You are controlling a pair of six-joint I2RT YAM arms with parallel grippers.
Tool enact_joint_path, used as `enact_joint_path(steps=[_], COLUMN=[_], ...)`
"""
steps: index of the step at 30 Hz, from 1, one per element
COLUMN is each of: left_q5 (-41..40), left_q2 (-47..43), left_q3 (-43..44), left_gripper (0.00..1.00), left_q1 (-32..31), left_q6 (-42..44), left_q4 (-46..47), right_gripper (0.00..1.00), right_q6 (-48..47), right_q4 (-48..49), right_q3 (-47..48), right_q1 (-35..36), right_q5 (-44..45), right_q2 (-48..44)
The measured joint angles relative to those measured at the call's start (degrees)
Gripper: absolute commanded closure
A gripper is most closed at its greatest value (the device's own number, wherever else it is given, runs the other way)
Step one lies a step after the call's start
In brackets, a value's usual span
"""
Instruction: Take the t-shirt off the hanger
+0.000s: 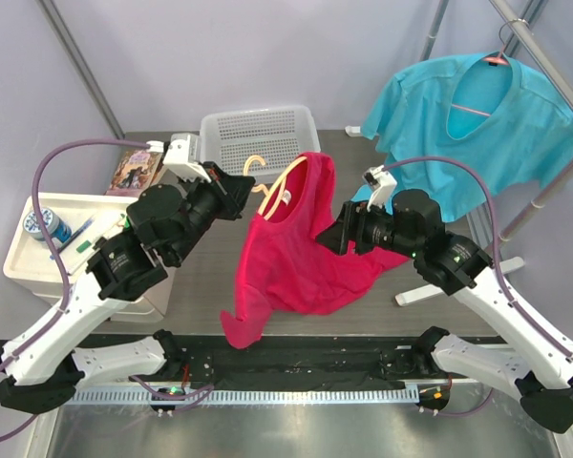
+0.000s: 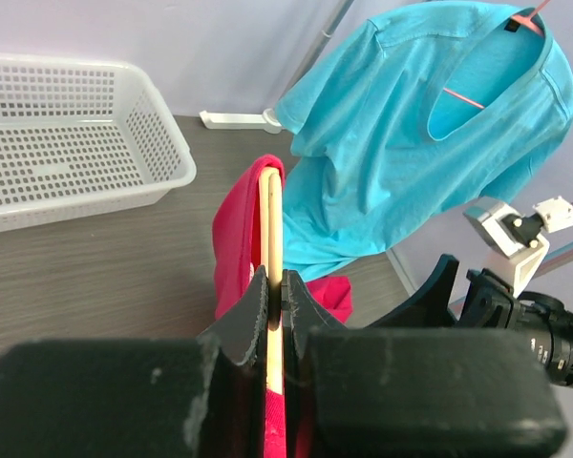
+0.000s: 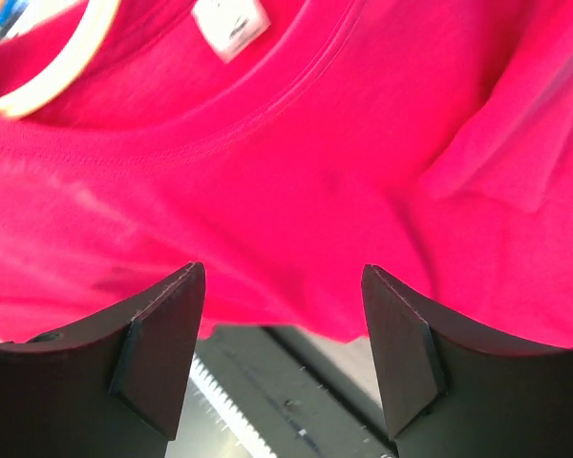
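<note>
Left gripper [image 2: 275, 288] pinches the wooden hanger [image 2: 270, 219] inside the red t-shirt [image 1: 296, 258]; right gripper [image 3: 282, 286] stands spread.

A: Counting t-shirts, I'm getting two: red t-shirt [image 1: 296, 258] hanging just on the near side of the white basket [image 1: 220, 143], blue t-shirt [image 1: 487, 124] to the basket's right.
B: Agreeing. Hangers?
A: I'm seeing two: wooden hanger [image 1: 285, 186], pink hanger [image 1: 497, 59].
B: I'm logging one basket, one book [image 1: 134, 172] left of it, one white bin [image 1: 19, 253] further left and nearer, and two grippers: left gripper [image 1: 253, 196], right gripper [image 1: 327, 234].
</note>
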Motion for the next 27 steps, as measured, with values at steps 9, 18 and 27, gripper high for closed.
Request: enact_joint_path(steps=[9,18,27], left_q5=[4.39,8.98,11.43], left_q2=[-2.19,-2.73,-3.52], left_q3=[0.00,0.00,-1.01], left_gripper=[1.00,1.00,1.00], left_q1=[0.00,0.00,0.00], left_q6=[0.20,0.24,0.22], left_q4=[-0.52,-0.59,-1.03], right_gripper=[0.29,0.33,0.44], right_q6=[-4.37,-5.44,-8.22], right_q4=[-2.62,-3.32,-4.24], right_q3=[6.56,7.96,17.81], right_q1=[0.35,0.52,0.52], right_q5=[8.61,11.82,19.93], right_q2=[2.80,3.65,11.50])
